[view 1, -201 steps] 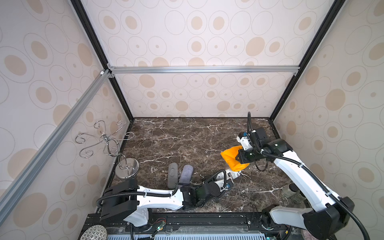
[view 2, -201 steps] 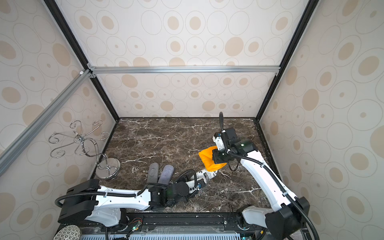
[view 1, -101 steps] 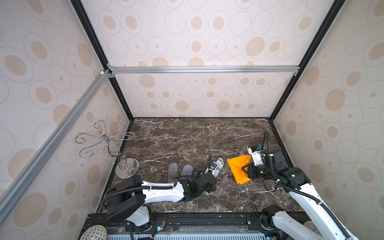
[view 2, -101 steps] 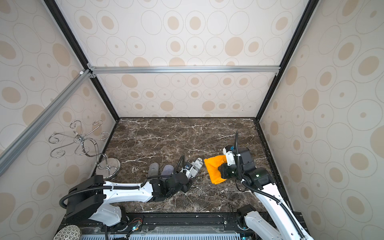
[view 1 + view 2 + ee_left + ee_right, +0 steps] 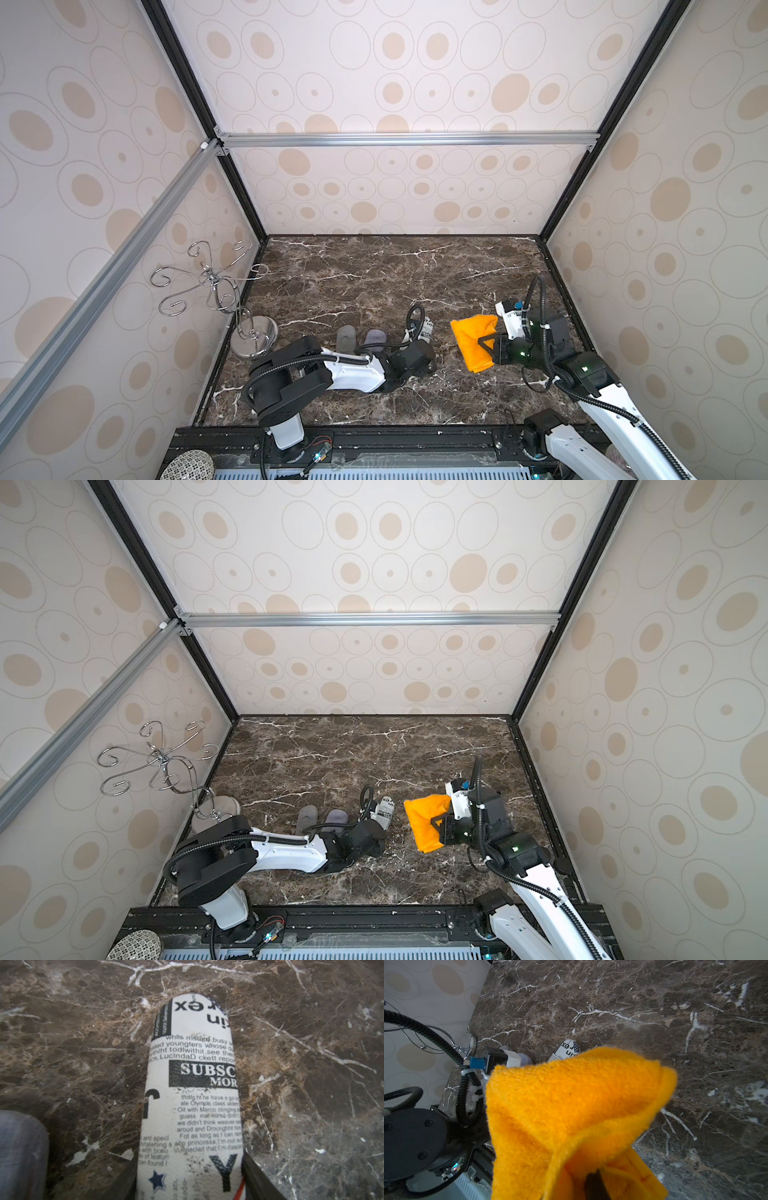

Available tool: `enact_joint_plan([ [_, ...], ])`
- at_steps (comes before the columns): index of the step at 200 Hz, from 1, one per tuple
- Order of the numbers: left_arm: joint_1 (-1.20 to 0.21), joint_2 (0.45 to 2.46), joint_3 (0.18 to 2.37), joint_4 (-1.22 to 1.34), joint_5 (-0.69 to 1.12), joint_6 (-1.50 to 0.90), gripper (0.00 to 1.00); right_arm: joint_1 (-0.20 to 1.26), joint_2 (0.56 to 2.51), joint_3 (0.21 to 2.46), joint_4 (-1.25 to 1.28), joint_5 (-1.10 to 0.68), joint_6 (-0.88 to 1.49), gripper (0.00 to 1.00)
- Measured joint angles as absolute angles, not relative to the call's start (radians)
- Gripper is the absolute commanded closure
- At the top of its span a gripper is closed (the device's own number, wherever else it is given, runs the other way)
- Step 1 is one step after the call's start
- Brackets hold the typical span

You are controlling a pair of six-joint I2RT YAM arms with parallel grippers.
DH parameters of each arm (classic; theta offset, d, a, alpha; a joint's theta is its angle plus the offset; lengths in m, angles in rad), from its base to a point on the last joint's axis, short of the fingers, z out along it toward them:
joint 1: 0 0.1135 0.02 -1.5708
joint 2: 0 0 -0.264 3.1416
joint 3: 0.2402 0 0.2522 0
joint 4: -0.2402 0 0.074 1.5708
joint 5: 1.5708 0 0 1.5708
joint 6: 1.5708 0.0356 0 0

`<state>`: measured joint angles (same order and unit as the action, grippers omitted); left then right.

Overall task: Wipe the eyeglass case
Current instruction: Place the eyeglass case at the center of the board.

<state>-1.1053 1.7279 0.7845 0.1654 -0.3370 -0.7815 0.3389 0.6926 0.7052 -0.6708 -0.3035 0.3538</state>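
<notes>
The white, round-ended oblong eyeglass case printed with black newspaper text (image 5: 193,1088) sits at the near middle of the dark brown, white-veined marble counter (image 5: 374,270), its long side pointing toward the back wall. The left claw (image 5: 189,1160) is closed onto the case's near end, with a dark finger (image 5: 256,1178) pressed against each long side. The case lies low over the stone; whether it touches the stone cannot be told. In both top views the case (image 5: 424,331) pokes out beyond the left arm's black wrist.

Just to the case's right, with a gap of bare counter between, hangs a bright orange terry cloth (image 5: 473,340), bunched and folded. The right claw (image 5: 486,347) is clamped tight on the cloth's near part, and a black finger (image 5: 593,1184) shows among the folds in the right wrist view.

To the left of the case, two grey rounded oblong things (image 5: 345,337) lie side by side, partly hidden by the left arm. Further left, at the counter's edge, a chrome wire stand with curled hooks (image 5: 216,286) rises from a round base.
</notes>
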Motion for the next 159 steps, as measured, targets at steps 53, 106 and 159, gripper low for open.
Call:
enact_joint_plan([
  [53,-1.106,1.784,0.83,0.162,-0.347,-0.813,0.33,0.339,0.682,0.699,-0.665,-0.303,0.354,1.0],
  [106,-1.116,1.784,0.83,0.154,-0.365,-0.822,0.16,0.339,0.667,0.689,-0.662,-0.303,0.354,1.0],
  [159,-1.131,1.713,0.806,0.145,-0.315,-0.814,0.14,0.339,0.654,0.684,-0.658,-0.303,0.355,1.0],
])
